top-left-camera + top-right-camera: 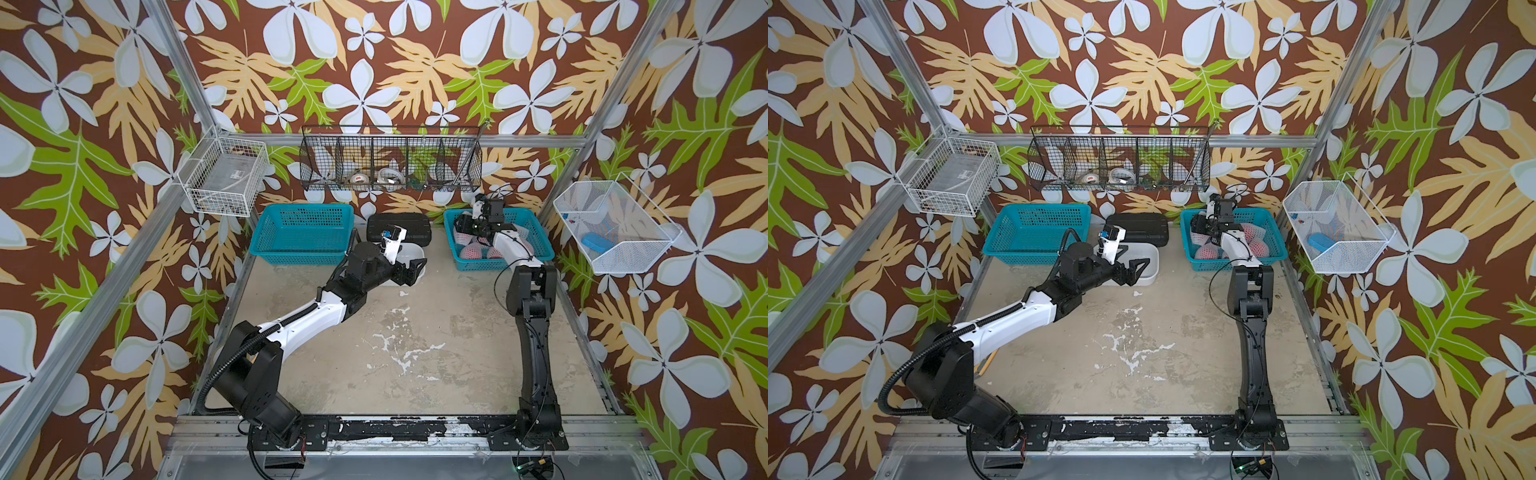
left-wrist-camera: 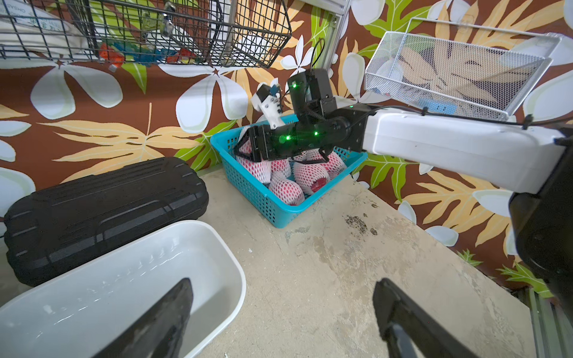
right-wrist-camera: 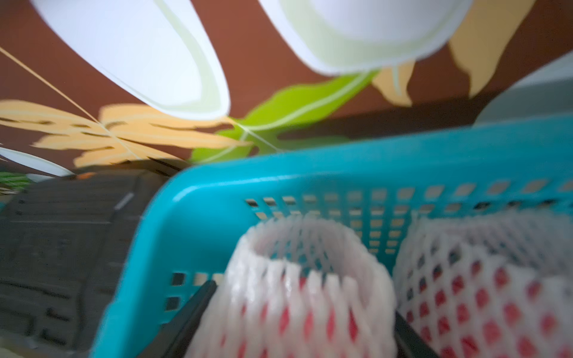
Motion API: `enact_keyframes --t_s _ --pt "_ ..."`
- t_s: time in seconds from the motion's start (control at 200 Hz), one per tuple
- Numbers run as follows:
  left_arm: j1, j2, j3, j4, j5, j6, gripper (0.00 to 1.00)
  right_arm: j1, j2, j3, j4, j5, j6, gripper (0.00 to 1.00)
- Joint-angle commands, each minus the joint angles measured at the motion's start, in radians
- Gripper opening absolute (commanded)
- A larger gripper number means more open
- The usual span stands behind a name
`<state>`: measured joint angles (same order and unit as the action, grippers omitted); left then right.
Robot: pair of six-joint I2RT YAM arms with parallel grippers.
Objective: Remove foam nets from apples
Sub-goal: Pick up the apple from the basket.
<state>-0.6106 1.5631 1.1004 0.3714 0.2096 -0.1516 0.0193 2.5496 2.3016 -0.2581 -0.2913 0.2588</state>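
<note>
Right wrist view shows the right gripper [image 3: 304, 305] astride one apple [image 3: 283, 322] in its foam net [image 3: 310, 257], a finger close by each side. Whether the jaws have clamped I cannot tell. It lies in the blue basket [image 3: 279, 173], crowded by a netted neighbour [image 3: 483, 288] and the near wall. The step looks like seizing it. Next it needs lifting clear toward the left gripper [image 2: 282, 297], which hangs released and empty by the white tub [image 2: 217, 235]. Beyond sits a black case [image 3: 62, 235].
</note>
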Motion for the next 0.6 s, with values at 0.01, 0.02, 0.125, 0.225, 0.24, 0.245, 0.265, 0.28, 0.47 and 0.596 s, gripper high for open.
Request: enact_keyframes --t_s 0.01,0.02,0.125,0.225,0.24,0.245,0.265,0.28,0.47,0.596 --pt "0.000 -0.015 0.006 0.022 -0.016 0.001 0.92 0.001 -0.049 -0.010 0.011 -0.010 0.008 0.67" --pt "0.000 -0.016 0.008 0.020 -0.016 0.001 0.92 0.001 -0.052 -0.011 0.010 -0.009 0.009 0.67" --pt "0.001 -0.029 0.010 0.012 -0.010 -0.002 0.92 -0.003 -0.099 -0.035 0.009 -0.005 0.017 0.67" --pt "0.000 -0.046 0.008 0.010 -0.012 -0.004 0.92 -0.005 -0.160 -0.089 0.015 -0.011 0.019 0.67" --pt "0.000 -0.050 0.009 0.006 -0.012 -0.005 0.92 -0.005 -0.170 -0.097 0.016 -0.013 0.019 0.67" --pt "0.000 -0.052 0.008 0.006 -0.011 -0.004 0.92 -0.005 -0.173 -0.101 0.014 -0.013 0.019 0.67" --pt "0.000 -0.058 0.007 0.005 -0.010 -0.004 0.92 -0.005 -0.187 -0.113 0.013 -0.016 0.019 0.67" --pt "0.001 -0.064 0.005 0.004 -0.009 -0.005 0.92 -0.005 -0.198 -0.122 0.012 -0.018 0.020 0.67" --pt "0.000 -0.143 -0.036 0.009 -0.021 -0.007 0.92 -0.003 -0.390 -0.304 0.038 -0.073 0.035 0.66" --pt "0.000 -0.222 -0.116 0.050 -0.052 -0.022 0.92 0.003 -0.535 -0.427 0.036 -0.097 0.049 0.66"
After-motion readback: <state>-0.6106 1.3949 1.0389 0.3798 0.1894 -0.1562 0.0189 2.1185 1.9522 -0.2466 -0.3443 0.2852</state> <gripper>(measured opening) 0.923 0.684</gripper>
